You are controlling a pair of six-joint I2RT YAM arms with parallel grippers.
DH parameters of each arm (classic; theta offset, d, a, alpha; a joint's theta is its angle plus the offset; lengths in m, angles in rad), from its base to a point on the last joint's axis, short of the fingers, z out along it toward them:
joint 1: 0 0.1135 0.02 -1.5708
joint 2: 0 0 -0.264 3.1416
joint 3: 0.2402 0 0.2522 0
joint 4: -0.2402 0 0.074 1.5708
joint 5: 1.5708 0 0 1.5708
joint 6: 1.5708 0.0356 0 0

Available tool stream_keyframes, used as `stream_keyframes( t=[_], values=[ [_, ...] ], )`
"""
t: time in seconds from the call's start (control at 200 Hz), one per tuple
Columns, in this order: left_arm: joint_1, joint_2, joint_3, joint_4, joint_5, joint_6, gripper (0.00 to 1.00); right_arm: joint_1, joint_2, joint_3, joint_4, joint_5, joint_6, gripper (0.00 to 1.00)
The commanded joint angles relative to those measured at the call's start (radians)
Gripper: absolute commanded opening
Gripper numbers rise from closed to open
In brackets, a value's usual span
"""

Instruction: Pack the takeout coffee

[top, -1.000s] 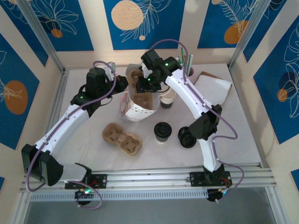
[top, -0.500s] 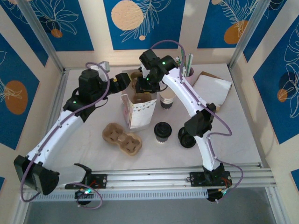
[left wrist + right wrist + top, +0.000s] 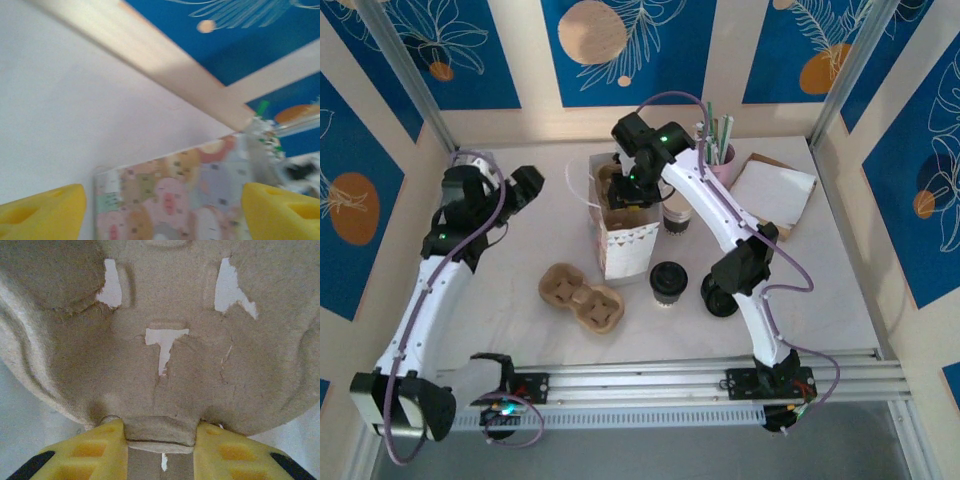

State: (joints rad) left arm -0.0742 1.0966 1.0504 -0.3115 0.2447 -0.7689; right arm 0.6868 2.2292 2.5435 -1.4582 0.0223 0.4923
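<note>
Right wrist view: right fingers (image 3: 107,452) pinched a brown moulded-pulp cup carrier (image 3: 160,355) at the patterned paper bag (image 3: 625,250), probably best lowered level; left fingers (image 3: 40,210) stood spread; black-lidded white paper takeout coffee (image 3: 668,282) waited on the bench (image 3: 800,290) beside the bag.

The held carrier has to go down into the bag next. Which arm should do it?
Right. The right gripper is shut on the pulp cup carrier by its tab, directly over the open paper bag. The left gripper is open, holding nothing, off to the bag's left.
</note>
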Motion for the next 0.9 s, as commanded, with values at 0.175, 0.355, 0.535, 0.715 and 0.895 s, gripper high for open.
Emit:
stream_keyframes(
  t=[0.175, 0.355, 0.535, 0.715, 0.895],
  values=[
    [0.019, 0.102, -0.186, 0.155, 0.127, -0.086, 0.71, 0.030, 0.021, 0.029, -0.088, 0.038, 0.028, 0.34],
    [-0.010, 0.186, -0.217, 0.224, 0.134, -0.082, 0.69, 0.043, 0.064, 0.079, -0.134, 0.058, 0.034, 0.34],
    [-0.032, 0.261, -0.222, 0.277, 0.143, -0.081, 0.69, 0.063, 0.089, 0.091, -0.172, 0.102, 0.043, 0.34],
    [-0.048, 0.302, -0.218, 0.306, 0.151, -0.082, 0.69, 0.081, 0.102, 0.091, -0.202, 0.166, 0.048, 0.34],
    [-0.054, 0.317, -0.215, 0.315, 0.155, -0.080, 0.69, 0.094, 0.118, 0.091, -0.215, 0.177, 0.049, 0.34]
  ],
)
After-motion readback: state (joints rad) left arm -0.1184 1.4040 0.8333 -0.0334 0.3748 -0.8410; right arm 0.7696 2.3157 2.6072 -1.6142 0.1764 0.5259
